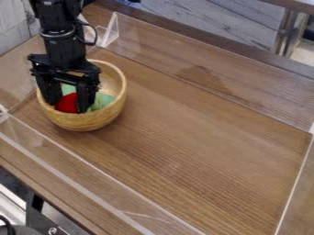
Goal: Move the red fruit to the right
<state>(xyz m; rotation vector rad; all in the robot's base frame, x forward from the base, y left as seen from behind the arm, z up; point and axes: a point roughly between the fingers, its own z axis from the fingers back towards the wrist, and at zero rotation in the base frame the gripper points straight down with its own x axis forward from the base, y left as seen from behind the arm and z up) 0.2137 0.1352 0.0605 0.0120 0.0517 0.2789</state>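
Note:
A wooden bowl (pixel 108 112) sits at the left of the table. Inside it lies the red fruit (pixel 69 99), partly hidden behind my fingers, with a light green block (pixel 106 96) beside it. My gripper (pixel 68 96) points straight down into the bowl, open, with one black finger on each side of the red fruit. I cannot tell whether the fingers touch the fruit.
A clear plastic wall (pixel 147 188) runs along the table's front and left edges. The wooden tabletop (pixel 208 128) stretches to the right of the bowl. A wooden-slat backdrop stands behind the table.

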